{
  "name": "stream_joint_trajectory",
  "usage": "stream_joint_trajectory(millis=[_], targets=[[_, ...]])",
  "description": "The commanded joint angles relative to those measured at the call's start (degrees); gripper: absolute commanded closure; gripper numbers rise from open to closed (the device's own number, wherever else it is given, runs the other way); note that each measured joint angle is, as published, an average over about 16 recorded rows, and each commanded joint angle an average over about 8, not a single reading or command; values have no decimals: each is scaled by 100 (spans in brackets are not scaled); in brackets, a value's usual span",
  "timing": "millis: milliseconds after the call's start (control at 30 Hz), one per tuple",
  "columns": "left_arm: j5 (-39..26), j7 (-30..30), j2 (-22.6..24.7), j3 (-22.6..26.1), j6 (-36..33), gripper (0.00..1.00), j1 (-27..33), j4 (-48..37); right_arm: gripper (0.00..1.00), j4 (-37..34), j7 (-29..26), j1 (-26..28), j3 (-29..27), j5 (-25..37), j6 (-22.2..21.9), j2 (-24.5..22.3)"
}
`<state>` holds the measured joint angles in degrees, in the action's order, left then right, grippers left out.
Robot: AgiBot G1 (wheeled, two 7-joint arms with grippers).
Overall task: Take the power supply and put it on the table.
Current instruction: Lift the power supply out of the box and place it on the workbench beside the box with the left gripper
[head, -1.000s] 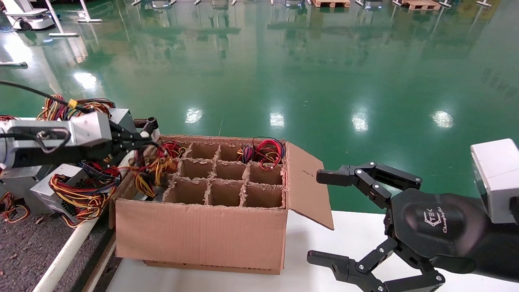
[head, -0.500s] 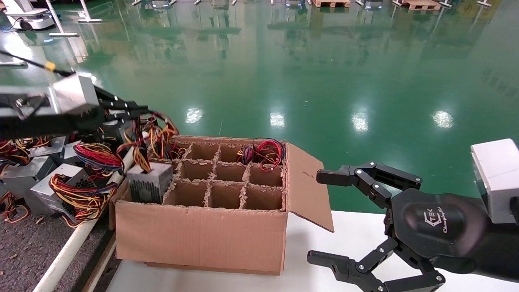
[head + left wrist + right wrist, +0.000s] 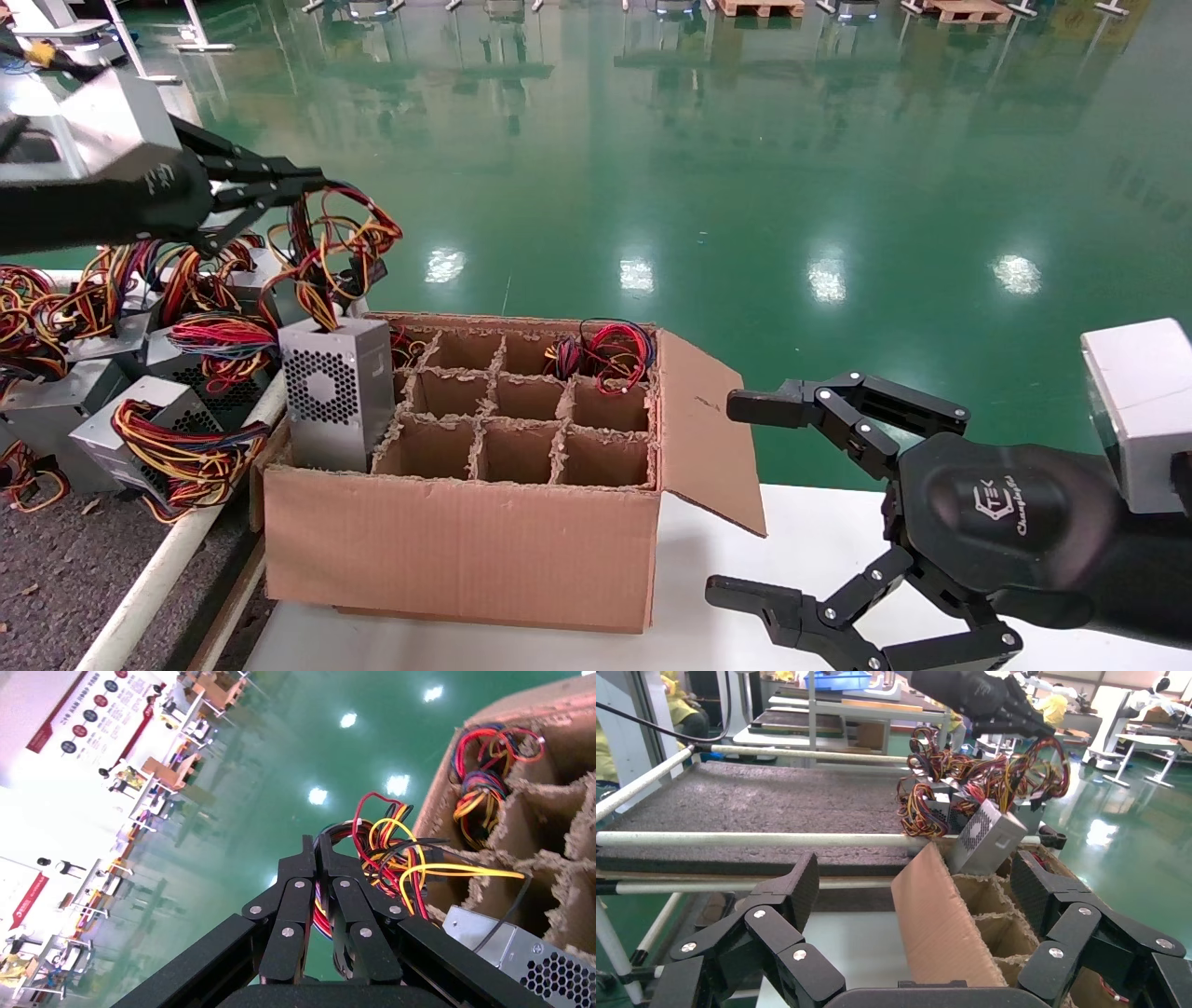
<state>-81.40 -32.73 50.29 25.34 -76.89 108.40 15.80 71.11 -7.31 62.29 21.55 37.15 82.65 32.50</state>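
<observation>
A grey metal power supply (image 3: 337, 391) with a honeycomb vent hangs by its coloured cables (image 3: 335, 233), its lower part still inside the front-left cell of the cardboard box (image 3: 466, 540). My left gripper (image 3: 312, 182) is above it, shut on the cable bundle (image 3: 393, 853); in the left wrist view the gripper (image 3: 316, 855) has its jaws pressed together on the wires. The right wrist view shows the power supply (image 3: 986, 836) tilted above the box. The table (image 3: 56, 568) is the white surface under the box. My right gripper (image 3: 736, 499) hangs open by the box's right side.
Several other power supplies (image 3: 140, 419) with tangled cables lie on the rack behind a white rail (image 3: 158, 578). Another cable bundle (image 3: 605, 349) sits in the box's back-right cell. The box's flap (image 3: 708, 419) leans out over the white tabletop (image 3: 819, 540).
My left gripper has risen and drawn back to the left with the cables, lifting the power supply most of the way out of its cell. The right arm has not moved.
</observation>
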Motion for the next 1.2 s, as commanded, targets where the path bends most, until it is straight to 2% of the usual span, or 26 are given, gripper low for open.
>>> stream_joint_trajectory(millis=[33,700,1200], targets=[[38,82,-21,-26,0,100,9,40,0,0,0,0,0,0,0,0],[227,622,-116,-219,311,100,439,474,0,0,0,0,0,0,0,0],[-27,358,-211,-236,1127,100,1527,-170,0,0,0,0,0,0,0,0]])
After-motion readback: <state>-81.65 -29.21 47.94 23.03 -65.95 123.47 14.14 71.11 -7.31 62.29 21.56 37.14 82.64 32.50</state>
